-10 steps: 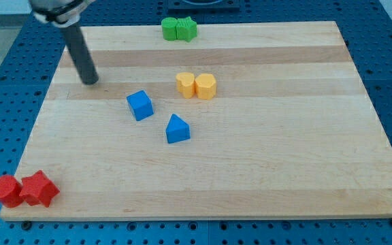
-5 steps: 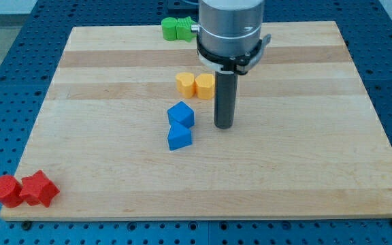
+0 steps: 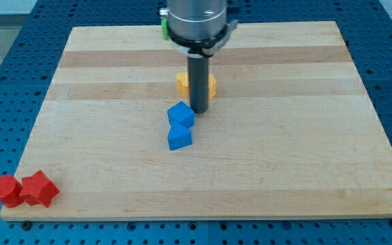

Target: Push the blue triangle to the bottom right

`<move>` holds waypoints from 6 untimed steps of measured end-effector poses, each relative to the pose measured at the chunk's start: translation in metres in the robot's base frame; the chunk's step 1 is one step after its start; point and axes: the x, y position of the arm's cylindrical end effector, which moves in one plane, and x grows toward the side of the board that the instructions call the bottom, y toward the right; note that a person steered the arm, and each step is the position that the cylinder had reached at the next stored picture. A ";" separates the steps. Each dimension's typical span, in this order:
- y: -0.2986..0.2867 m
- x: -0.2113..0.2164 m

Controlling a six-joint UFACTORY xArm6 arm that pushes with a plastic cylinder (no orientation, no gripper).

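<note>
In the one camera view, our tip [image 3: 199, 111] sits on the wooden bench [image 3: 305, 156] just to the upper right of the blue cube [image 3: 181, 114], close enough that we cannot tell whether it touches. There are no fingers on this rig, only the dark rod, so nothing can be apart, together or clamped.

The blue triangle [image 3: 179, 137], the piece we have to move, lies near the middle of the bench, right below the blue cube and touching it. The bottom right corner is well apart from it, with bare wood between.

Behind the rod stand the yellow blocks [image 3: 182, 83], partly hidden by it, so their shapes are hard to make out. A sliver of a green block [image 3: 162, 27] peeps out at the view's top beside the arm's housing. A red cylinder [image 3: 4, 190] and a red star-shaped block [image 3: 38, 189] sit touching in the bottom left corner.

We judge the risk to lie in where we stand. Our tip is on the upper right side, the wrong side for a push toward the bottom right: driving down from here would strike the cube first and send both blue pieces down and left. Swinging round on the upper side could also knock the yellow blocks. And once we are behind the triangle, an off-centre push on its sloped sides could make it turn and slip off our tip.
</note>
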 end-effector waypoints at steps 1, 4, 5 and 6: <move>-0.034 0.009; -0.050 0.062; -0.097 0.060; -0.132 0.068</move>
